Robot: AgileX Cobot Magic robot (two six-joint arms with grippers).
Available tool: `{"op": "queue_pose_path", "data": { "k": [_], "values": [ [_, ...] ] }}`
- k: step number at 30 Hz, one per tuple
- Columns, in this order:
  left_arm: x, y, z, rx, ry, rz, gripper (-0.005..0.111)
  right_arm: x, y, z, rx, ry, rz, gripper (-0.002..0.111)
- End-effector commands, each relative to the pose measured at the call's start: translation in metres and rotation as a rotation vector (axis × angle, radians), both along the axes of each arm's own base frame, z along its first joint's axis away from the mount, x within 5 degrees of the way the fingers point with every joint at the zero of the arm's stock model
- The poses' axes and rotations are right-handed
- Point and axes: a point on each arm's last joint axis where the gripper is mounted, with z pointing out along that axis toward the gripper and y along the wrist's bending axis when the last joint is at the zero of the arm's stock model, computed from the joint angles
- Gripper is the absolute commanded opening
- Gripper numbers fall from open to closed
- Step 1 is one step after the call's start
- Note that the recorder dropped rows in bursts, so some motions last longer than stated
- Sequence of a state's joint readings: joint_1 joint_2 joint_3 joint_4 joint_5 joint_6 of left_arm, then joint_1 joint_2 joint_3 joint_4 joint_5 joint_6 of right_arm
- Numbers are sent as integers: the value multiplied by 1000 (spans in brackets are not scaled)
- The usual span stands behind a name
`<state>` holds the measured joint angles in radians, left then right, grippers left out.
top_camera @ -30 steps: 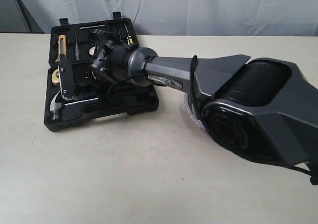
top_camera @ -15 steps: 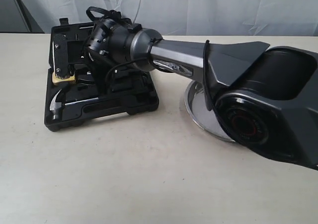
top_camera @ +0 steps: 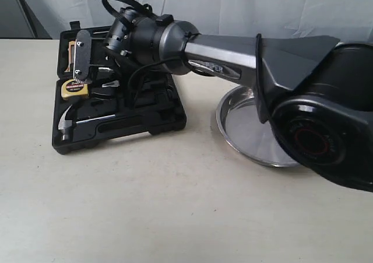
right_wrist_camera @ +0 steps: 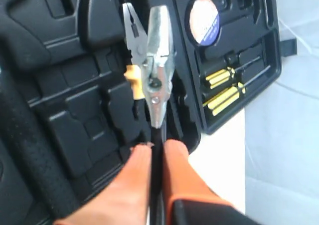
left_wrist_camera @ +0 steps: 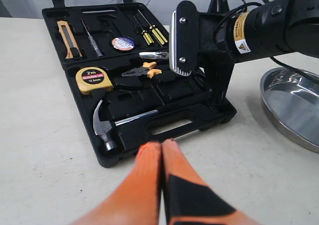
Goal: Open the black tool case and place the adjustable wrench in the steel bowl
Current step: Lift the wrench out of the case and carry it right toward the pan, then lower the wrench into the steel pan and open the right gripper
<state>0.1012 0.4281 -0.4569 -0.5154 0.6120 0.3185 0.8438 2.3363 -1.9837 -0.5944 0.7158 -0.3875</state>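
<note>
Silver-headed wrench [right_wrist_camera: 156,83] straight out from claw [right_wrist_camera: 157,152]

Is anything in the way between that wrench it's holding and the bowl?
Nothing visible. The right gripper holds the wrench above the open case. Between the case and the bowl there is only bare table.

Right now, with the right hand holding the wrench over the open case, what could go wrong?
The right hand pinches the wrench by its thin handle, head sticking out, so it may pivot or slip. Its head looks near the pliers and could catch them. The bowl is shallow; a drop might bounce out.
</note>
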Motion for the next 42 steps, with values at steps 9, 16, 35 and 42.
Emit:
{"op": "queue_pose_path", "data": {
  "k": [9,16,35,42],
  "values": [
    [0,1,0,4,-14,7,0,-35,-87,18,103,-90,-311,-1],
    [0,3,-1,14,-5,32,0,-53,-150,12,162,-43,-531,-1],
    [-2,3,-4,35,38,18,0,-46,-231,-31,240,156,-838,-1],
    [-2,3,-4,35,34,19,0,-42,-245,-31,234,155,-895,50]
  ]
}}
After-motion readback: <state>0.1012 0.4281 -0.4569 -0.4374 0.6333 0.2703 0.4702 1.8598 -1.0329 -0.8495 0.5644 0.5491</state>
